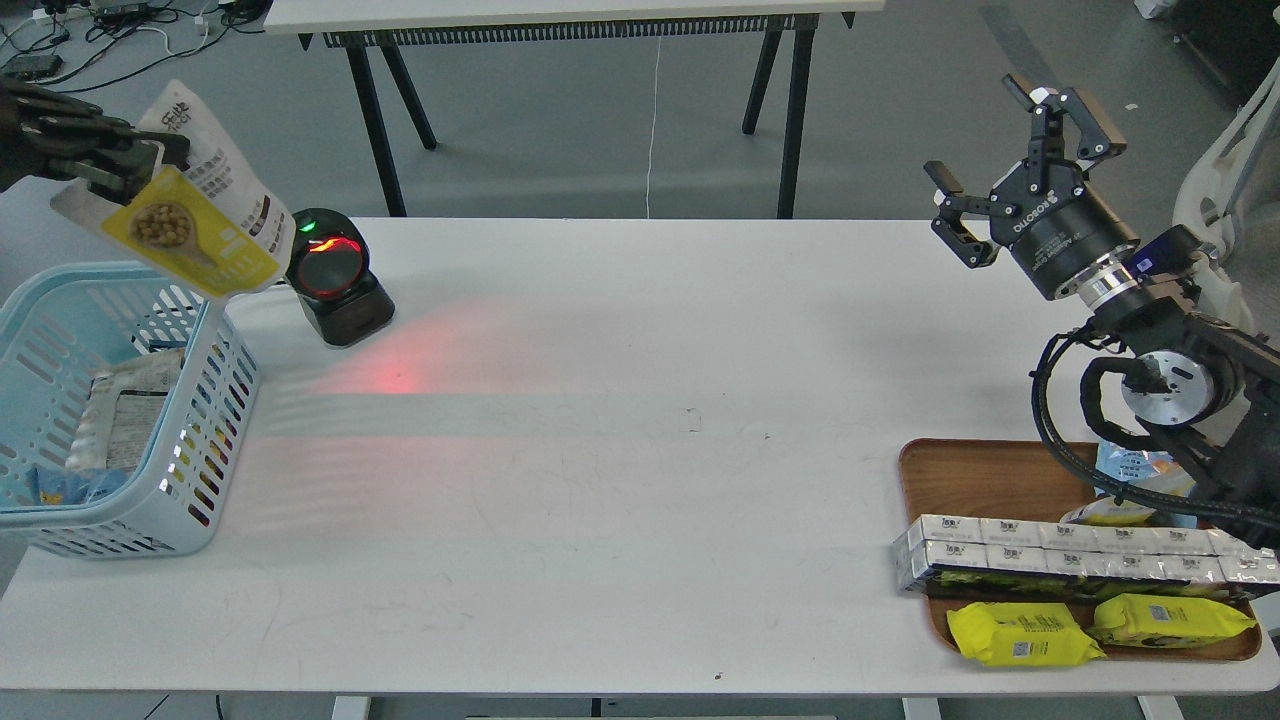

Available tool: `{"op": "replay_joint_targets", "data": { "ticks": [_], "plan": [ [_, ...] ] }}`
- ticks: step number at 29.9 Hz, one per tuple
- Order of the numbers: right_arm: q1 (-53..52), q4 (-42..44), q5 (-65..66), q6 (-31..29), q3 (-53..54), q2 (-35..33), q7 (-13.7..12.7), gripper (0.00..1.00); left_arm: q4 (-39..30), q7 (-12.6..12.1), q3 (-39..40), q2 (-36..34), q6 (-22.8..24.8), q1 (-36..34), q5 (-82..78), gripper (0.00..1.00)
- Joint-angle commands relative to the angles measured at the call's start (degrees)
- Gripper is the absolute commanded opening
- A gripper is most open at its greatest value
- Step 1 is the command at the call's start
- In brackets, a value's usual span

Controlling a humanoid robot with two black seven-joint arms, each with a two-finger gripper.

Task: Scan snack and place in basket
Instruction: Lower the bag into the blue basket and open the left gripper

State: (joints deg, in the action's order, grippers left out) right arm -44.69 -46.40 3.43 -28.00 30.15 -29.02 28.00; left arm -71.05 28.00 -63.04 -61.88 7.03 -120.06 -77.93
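Your left gripper (135,165) pinches the glossy snack (195,215) pouch, tilted, above the slotted basket (215,400); right gripper (1010,165) spread wide, empty.

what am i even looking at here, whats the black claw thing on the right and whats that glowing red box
This is one picture taken from a humanoid robot's own head, looking down at a white table. The black claw is its right gripper, held up in the air, fingers spread, holding nothing. At the far left its left gripper pinches a snack pouch, yellow with beige balls pictured, above a light blue basket that already holds some packets. The glowing red box is a barcode scanner, casting red light on the table. At the lower right a brown wooden tray carries more goods: a row of silvery white cartons and two yellow wrapped packets.
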Motion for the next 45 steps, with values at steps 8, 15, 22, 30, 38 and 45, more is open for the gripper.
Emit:
{"op": "replay_joint_targets", "data": {
  "ticks": [8, 15, 22, 30, 38, 45],
  "plan": [
    [0.04, -0.01, 0.0, 0.0, -0.01, 0.28, 0.0, 0.98, 1.52, 0.0, 0.81, -5.01, 0.0, 2.72, -6.0, 0.0],
    [0.04, -0.01, 0.0, 0.0, -0.01, 0.28, 0.0, 0.98, 5.3, 0.0, 2.3, -5.27, -0.35, 8.43, -10.14, 0.0],
    [0.04, -0.01, 0.0, 0.0, -0.01, 0.28, 0.0, 0.98, 6.62, 0.0, 8.71, -5.1, -0.44, 17.3, -10.58, 0.0],
    [-0.05, -0.01, 0.0, 0.0, -0.01, 0.28, 0.0, 0.98, 8.99, 0.0, 17.76, -2.2, -0.27, 28.56, -10.58, 0.0],
    [-0.05, -0.01, 0.0, 0.0, -0.01, 0.1, 0.0, 0.98, 11.36, 0.0, 22.34, -0.88, -0.35, 32.96, -10.49, 0.15],
    [-0.57, -0.1, 0.09, 0.0, -0.36, 0.19, 0.0, 0.98, 11.54, 0.0, 28.12, -1.31, -0.44, 33.31, -9.7, 0.5]
  ]
}}
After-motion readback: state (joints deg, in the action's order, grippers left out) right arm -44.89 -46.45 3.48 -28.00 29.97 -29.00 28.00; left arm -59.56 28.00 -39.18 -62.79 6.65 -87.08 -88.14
